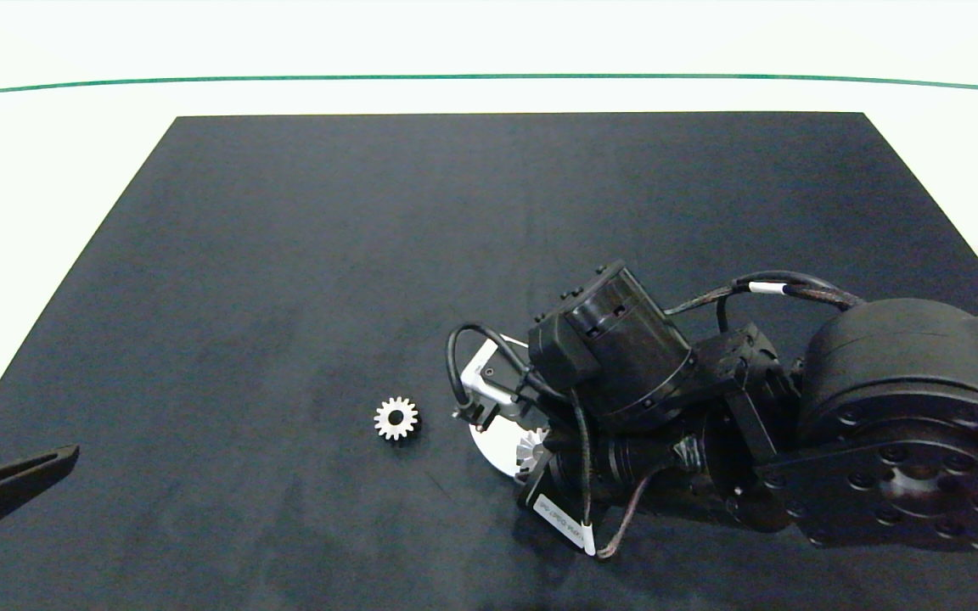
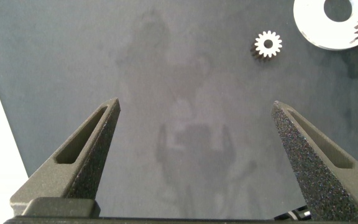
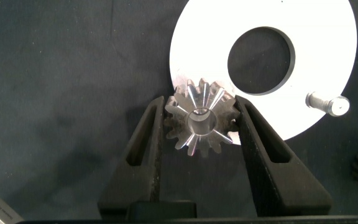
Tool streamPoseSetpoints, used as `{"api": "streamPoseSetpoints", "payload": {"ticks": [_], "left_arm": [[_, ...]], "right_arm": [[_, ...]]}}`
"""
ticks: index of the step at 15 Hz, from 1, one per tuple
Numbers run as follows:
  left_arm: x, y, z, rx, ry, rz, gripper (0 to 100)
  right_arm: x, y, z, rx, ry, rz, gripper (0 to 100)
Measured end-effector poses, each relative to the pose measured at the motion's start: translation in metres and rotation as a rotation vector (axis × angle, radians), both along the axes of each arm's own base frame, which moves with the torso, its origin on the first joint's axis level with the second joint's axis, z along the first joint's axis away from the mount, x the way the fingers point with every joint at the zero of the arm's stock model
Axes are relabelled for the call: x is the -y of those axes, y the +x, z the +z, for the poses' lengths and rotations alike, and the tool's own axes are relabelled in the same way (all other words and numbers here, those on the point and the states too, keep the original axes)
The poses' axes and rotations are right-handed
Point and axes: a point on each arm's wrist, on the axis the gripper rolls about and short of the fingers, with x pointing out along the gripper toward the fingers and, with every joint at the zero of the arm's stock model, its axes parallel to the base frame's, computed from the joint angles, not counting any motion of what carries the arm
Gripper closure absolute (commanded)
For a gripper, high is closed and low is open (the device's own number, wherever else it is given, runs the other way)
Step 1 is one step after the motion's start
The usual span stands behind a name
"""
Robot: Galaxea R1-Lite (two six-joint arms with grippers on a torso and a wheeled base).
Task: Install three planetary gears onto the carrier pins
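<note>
The right arm [image 1: 710, 407] covers most of the disc [image 1: 493, 441], blocking it from 3 o'clock. One loose gear [image 1: 396, 418] lies at its 9 o'clock; mat [image 1: 285, 255] beyond lies open

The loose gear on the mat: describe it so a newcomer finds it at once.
On the black mat, find the white disc under the right arm's tool. The loose gear lies flat just beside that disc, toward the left arm. Unlike the gear gripped in the right tool over the disc, it sits alone and untouched.
</note>
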Motion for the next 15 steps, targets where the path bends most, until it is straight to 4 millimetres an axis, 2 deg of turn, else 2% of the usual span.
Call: {"api": "streamPoseSetpoints", "payload": {"ticks": [14,15], "left_arm": [[-0.0005,-0.0021,0.0003,0.009,0.008,-0.004,0],[-0.0005,-0.0021,0.0003,0.009,0.008,-0.004,0]], "right_arm": [[-0.0049,0.0056,-0.0066,-0.008,-0.012,-0.004,99],[-0.0048,0.0058,-0.0069,-0.008,-0.014,-0.004,0]]}}
